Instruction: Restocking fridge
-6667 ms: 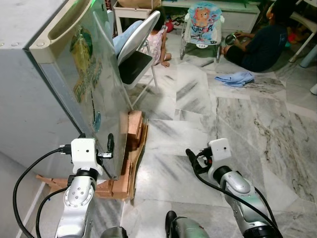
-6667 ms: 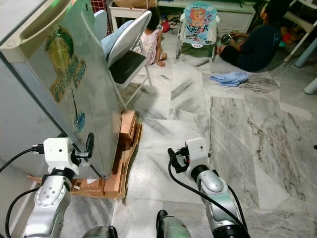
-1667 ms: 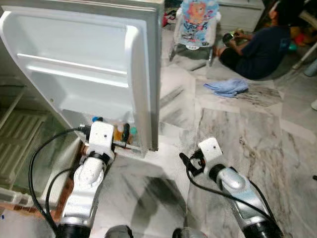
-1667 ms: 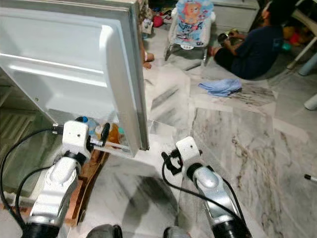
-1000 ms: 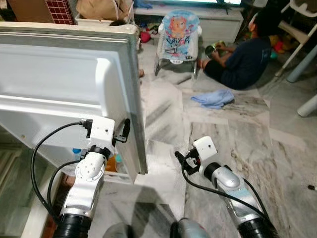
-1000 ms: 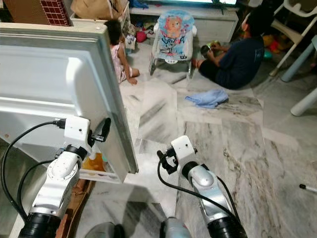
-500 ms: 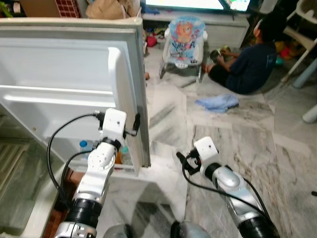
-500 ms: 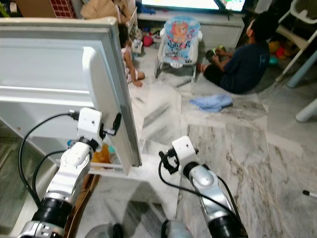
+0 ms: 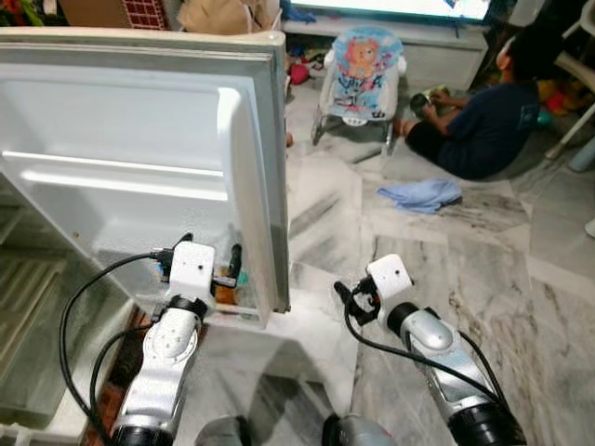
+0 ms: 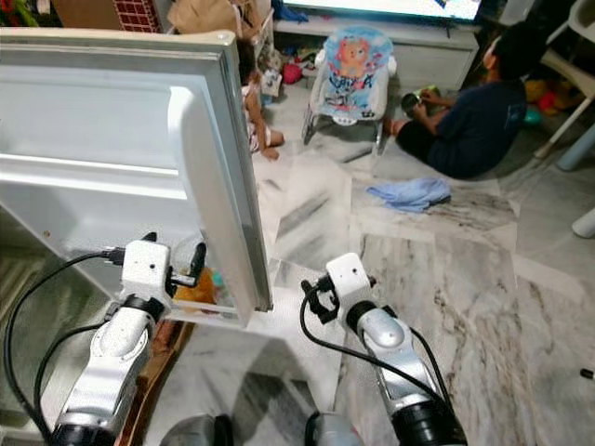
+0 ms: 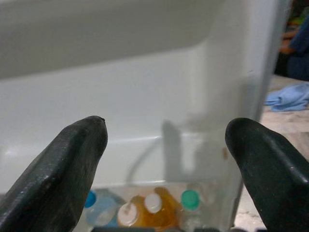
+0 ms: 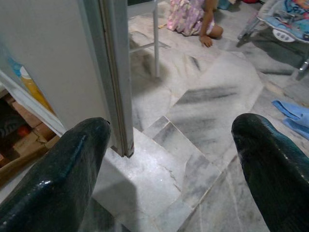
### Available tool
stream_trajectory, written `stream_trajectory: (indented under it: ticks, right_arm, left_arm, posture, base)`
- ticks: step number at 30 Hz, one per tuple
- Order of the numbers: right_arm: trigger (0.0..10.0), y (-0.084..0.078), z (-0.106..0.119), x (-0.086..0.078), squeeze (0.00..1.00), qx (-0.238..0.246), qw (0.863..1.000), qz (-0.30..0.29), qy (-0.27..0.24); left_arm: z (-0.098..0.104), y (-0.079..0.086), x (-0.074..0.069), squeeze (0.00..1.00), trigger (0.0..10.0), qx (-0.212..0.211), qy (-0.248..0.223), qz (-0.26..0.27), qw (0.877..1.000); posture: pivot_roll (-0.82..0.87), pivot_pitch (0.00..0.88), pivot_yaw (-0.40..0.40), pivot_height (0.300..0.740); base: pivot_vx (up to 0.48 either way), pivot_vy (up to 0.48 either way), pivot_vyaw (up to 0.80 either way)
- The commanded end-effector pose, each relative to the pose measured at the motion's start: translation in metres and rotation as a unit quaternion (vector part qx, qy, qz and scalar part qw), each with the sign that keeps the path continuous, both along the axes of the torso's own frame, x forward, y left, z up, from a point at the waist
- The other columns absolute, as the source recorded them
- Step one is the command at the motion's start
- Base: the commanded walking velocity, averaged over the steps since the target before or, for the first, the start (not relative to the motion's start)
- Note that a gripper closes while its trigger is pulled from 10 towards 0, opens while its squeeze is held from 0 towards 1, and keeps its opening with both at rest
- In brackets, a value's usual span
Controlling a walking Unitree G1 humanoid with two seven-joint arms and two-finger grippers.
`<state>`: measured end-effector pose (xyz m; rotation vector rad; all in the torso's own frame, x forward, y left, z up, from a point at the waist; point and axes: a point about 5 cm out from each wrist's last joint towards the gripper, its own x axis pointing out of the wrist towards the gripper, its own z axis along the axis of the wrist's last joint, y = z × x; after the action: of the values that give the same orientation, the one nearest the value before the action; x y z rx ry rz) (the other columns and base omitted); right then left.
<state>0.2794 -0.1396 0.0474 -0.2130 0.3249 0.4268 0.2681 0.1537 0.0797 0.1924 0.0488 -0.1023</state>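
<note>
The white fridge door (image 9: 139,121) stands open with its inner side towards me. Its bottom shelf holds several bottles (image 11: 149,212): orange ones, plus a blue cap and a teal cap. My left gripper (image 9: 216,260) is low, close in front of that shelf near the door's free edge (image 9: 271,186). It is open, with only the door lining between its fingers (image 11: 63,164). My right gripper (image 9: 346,299) hangs open over the marble floor, just right of the door edge (image 12: 118,87), holding nothing.
The fridge's inside (image 9: 28,307), with glass shelves, lies at the far left, and wooden blocks (image 12: 19,135) sit under it. A person in a dark shirt (image 9: 474,121) sits on the floor beyond. A child (image 10: 251,102), a baby bouncer (image 9: 358,65) and a blue cloth (image 9: 418,193) are nearby.
The door, shut at first, has swung wide open. In the last half second my left gripper has moved only a little, close to the bottom shelf. The right gripper has hardly moved.
</note>
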Motion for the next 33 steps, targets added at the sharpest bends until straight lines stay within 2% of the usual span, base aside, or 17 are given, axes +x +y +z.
stream_trajectory:
  ticks: [1,17,30,33]
  right_arm:
    - [10.0,0.000,-0.001,-0.001,0.00,-0.003,1.000,0.005,-0.001]
    - [10.0,-0.001,0.000,-0.002,0.00,-0.004,1.000,0.001,-0.001]
    - [10.0,-0.001,-0.001,-0.002,0.00,-0.003,1.000,0.003,0.003]
    - [10.0,-0.001,-0.001,-0.001,0.00,-0.003,1.000,0.003,0.003]
  left_arm:
    - [0.002,-0.001,0.002,0.00,10.0,-0.001,-0.001,-0.001,1.000]
    - [0.016,-0.014,0.027,0.00,10.0,0.004,-0.020,-0.026,0.999]
    - [0.018,-0.015,0.032,0.00,10.0,0.002,-0.029,-0.027,0.999]
    - [0.017,-0.014,0.032,0.00,10.0,0.007,-0.026,-0.021,0.999]
  posture:
    - [-0.03,0.110,0.002,0.740]
    - [-0.05,0.115,0.002,0.740]
    - [-0.04,0.116,-0.002,0.740]
    - [-0.04,0.115,-0.001,0.740]
  base:
    - [0.375,0.000,0.00]
    - [0.392,0.000,0.00]
    - [0.336,0.000,0.00]
    - [0.000,0.000,0.00]
